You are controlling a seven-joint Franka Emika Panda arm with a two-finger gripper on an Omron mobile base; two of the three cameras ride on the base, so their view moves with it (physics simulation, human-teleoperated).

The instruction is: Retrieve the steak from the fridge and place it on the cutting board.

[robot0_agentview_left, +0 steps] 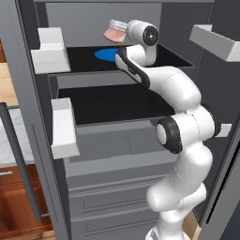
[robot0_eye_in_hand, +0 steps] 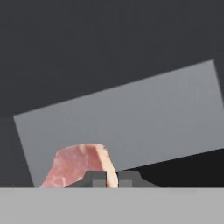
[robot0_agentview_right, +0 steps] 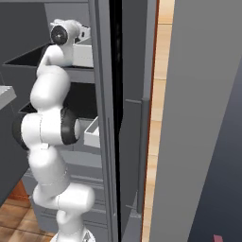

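Item: flat slab of raw pink-red steak (robot0_agentview_left: 113, 32), pinched at its edge by the closed two-finger gripper (robot0_eye_in_hand: 112, 178), raised above the blue round plate (robot0_agentview_left: 106, 54) on the upper black shelf of the tall grey fridge (robot0_agentview_left: 28, 140). Handling: withdraw level, clearing the light grey door bins (robot0_agentview_left: 48, 49). Markings: none legible.

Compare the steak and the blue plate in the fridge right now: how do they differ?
The steak is pink-red and irregular; the plate is blue and round. The steak hangs lifted above the upper shelf, clamped in the shut gripper; the plate lies flat on that shelf, untouched. The steak is partly hidden behind the gripper in the left base view; the plate is partly hidden behind the arm. Both are flat and sit inside the open fridge.
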